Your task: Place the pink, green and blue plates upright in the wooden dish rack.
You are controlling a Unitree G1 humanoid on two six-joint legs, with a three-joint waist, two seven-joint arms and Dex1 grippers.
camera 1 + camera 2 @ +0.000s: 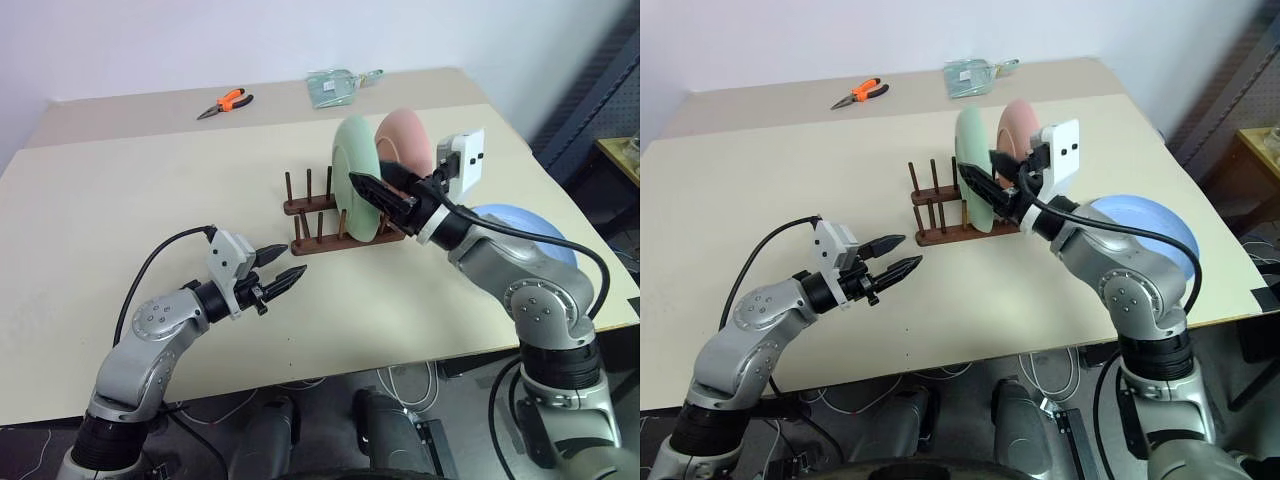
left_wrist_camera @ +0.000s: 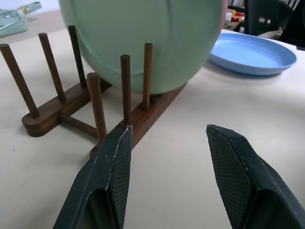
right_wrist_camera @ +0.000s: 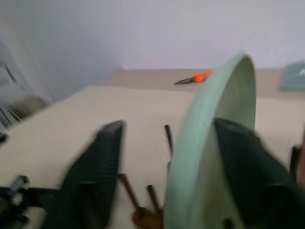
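Start at the lower left of the head view: your left pincer hangs over the bare cream bench, its two black fingers partly spread and holding nothing, aimed toward the small dark brown wooden dish rack at the centre of the frame. The rack's long axis runs from centre toward the right.

Moving right, the round mint green plastic plate stands on edge between the pegs, its faces turned left and right along the rack. Just behind it, further right, the pale pink plastic plate stands the same way. Your right pincer straddles the green plate's rim; in the right wrist view one finger sits on each side with a clear gap to the left one, so I judge it spread and letting go rather than gripping.

The coming move turns on the light blue plastic plate, lying flat at the right edge of the frame, partly hidden under your right arm. It lies right of and below the right pincer, well apart from the left one, so the right arm is plainly nearer. Free slots remain at the rack's left end
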